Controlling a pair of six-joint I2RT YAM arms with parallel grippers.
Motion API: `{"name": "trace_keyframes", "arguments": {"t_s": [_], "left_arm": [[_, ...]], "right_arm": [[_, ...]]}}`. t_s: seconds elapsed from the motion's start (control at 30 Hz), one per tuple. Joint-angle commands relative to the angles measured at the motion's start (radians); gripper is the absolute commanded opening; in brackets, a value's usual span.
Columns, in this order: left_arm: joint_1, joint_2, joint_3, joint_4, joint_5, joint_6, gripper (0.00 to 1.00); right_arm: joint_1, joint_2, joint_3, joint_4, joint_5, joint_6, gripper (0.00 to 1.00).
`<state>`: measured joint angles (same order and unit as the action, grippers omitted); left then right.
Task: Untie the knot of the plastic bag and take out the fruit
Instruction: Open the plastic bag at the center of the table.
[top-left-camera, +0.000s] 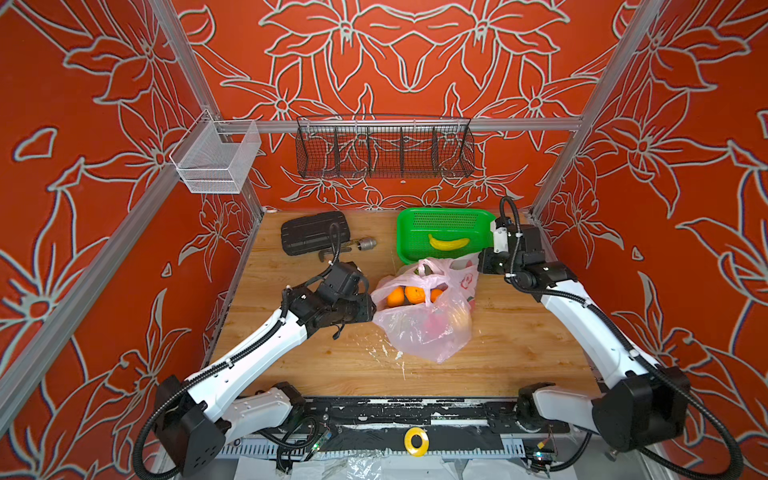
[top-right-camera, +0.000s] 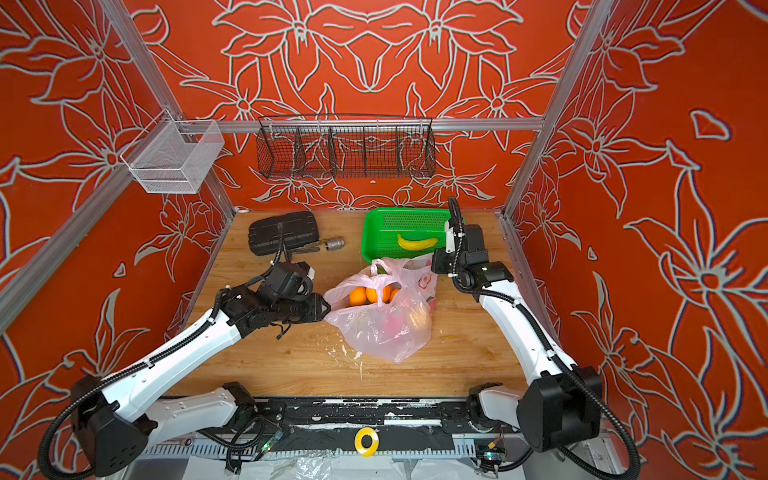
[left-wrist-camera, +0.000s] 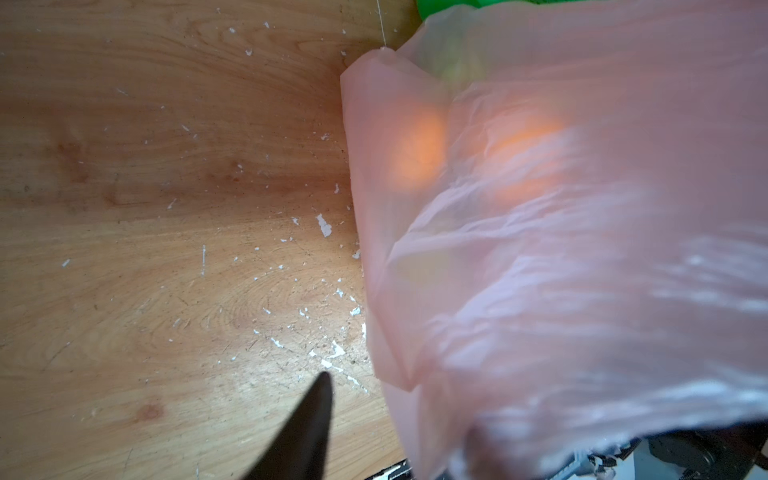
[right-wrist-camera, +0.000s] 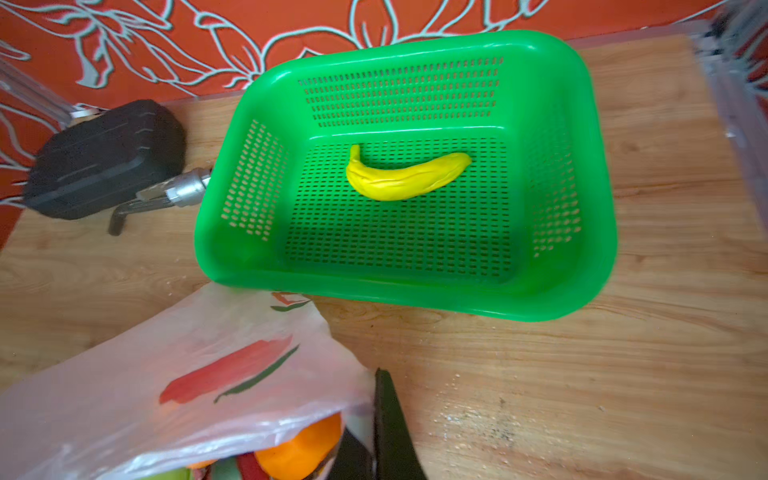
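Note:
The pale pink plastic bag (top-left-camera: 424, 332) lies mid-table with its mouth gaping upward. Oranges (top-left-camera: 409, 296) show in the opening, and more fruit shows dimly through the film. No knot shows in any view; one loop handle (top-left-camera: 428, 269) stands loose at the back. My left gripper (top-left-camera: 371, 309) is at the bag's left edge. In the left wrist view its jaws stand apart, one finger (left-wrist-camera: 316, 415) bare over the wood, the other under the bag's film (left-wrist-camera: 540, 291). My right gripper (right-wrist-camera: 376, 399) is shut on the bag's (right-wrist-camera: 187, 374) rim at its far right, with an orange (right-wrist-camera: 299, 453) just beside it.
Behind the bag stands a green basket (top-left-camera: 405, 237) with a yellow banana (top-left-camera: 448, 242) in it. A black case (top-left-camera: 311, 232) and a metal tool (top-left-camera: 365, 244) lie at the back left. Wire baskets (top-left-camera: 384, 149) hang on the back rail. A yellow tape roll (top-left-camera: 416, 441) sits on the front ledge.

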<state>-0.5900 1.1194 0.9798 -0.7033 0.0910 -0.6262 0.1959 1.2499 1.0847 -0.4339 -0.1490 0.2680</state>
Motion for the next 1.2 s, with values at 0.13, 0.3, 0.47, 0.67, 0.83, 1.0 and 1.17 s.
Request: {"name": "trace_keyframes", "arguments": {"t_s": [0.13, 0.3, 0.47, 0.67, 0.83, 1.0, 1.17], "left_arm": [[0.006, -0.046, 0.145, 0.022, 0.015, 0.211, 0.81], [0.005, 0.022, 0.296, 0.054, 0.196, 0.493, 0.83], [-0.041, 0.140, 0.451, 0.039, 0.386, 0.731, 0.89], [-0.073, 0.271, 0.564, 0.036, 0.395, 0.891, 0.92], [-0.086, 0.384, 0.619, 0.063, 0.408, 0.886, 0.91], [-0.087, 0.432, 0.619, 0.173, 0.386, 0.775, 0.50], [-0.059, 0.400, 0.550, 0.329, 0.352, 0.599, 0.13]], "right_arm": [[-0.003, -0.067, 0.036, -0.016, -0.180, 0.032, 0.60], [-0.002, -0.204, 0.032, -0.063, -0.227, 0.030, 0.68], [0.014, -0.275, 0.061, -0.136, -0.351, 0.032, 0.66], [0.030, -0.288, 0.078, -0.237, -0.464, -0.007, 0.66], [0.043, -0.282, 0.062, -0.268, -0.459, -0.030, 0.67], [0.052, -0.278, 0.028, -0.225, -0.488, -0.054, 0.68], [0.068, -0.239, -0.018, -0.138, -0.554, -0.130, 0.68]]}}
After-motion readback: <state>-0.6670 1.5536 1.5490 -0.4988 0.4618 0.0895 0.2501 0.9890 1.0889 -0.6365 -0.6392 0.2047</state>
